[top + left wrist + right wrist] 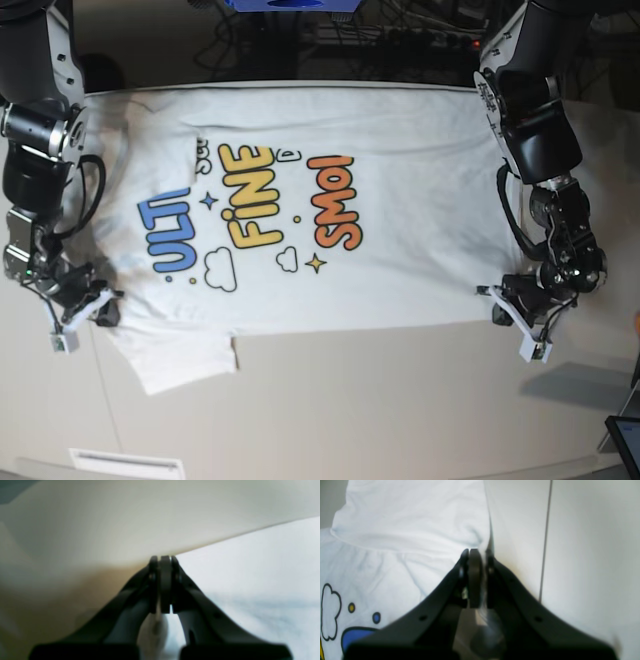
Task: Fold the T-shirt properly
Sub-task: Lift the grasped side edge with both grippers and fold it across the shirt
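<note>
- White cotton T-shirt [300, 200] lies print side up across the table [380, 400], spread sideways, with one sleeve [180, 360] hanging toward the near edge.
- Left gripper [505, 300] is clenched on the shirt's near edge at the hem end; its wrist view shows cloth pinched between the closed jaws.
- Right gripper [100, 305] is clenched on the near edge at the shoulder end, just beside the sleeve seam.
- Holding both ends of one long edge likely serves to lift that edge evenly, so it can be carried over toward the far side as one straight fold.
- Table surface is pale, smooth and matt, with a thin seam line [545, 542] running across it.
- Beyond the far edge, dark cables [400, 35] and equipment sit in shadow.
</note>
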